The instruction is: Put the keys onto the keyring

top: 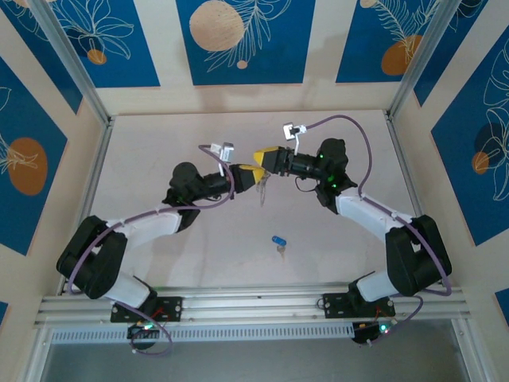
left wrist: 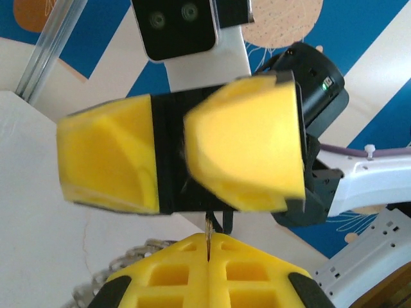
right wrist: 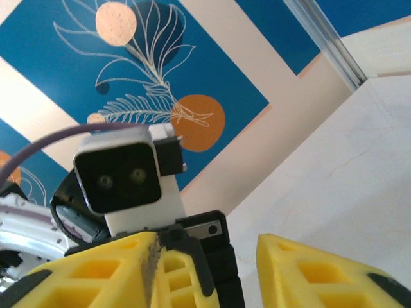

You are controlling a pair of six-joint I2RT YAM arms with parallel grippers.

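Nearest the bases, the key [top: 278, 242] lies flat on the table [top: 159, 143], untouched. Blue head is away from the bases and the short silver blade points back twd the near edge, so its long axis runs roughly near-to-far. It sits closer to the bases than both claws, a bit right of them, btwn the two arms. Further back, raised over mid-table, the left gripper [top: 254, 178] is clamped tight on the keyring [top: 261, 193] – edge-on as a thin metal strip btwn its pads in left wrist view, rest of the loop hanging under. Right gripper [top: 263, 157] is nose-to-nose w/ it, jaws apart, holding nothing – so I'd judge the right arm the one about to take the keyring from the left. No brand, label or legible writing; wall panels [top: 238, 40] just blue w/ leaf and orange-disc prints
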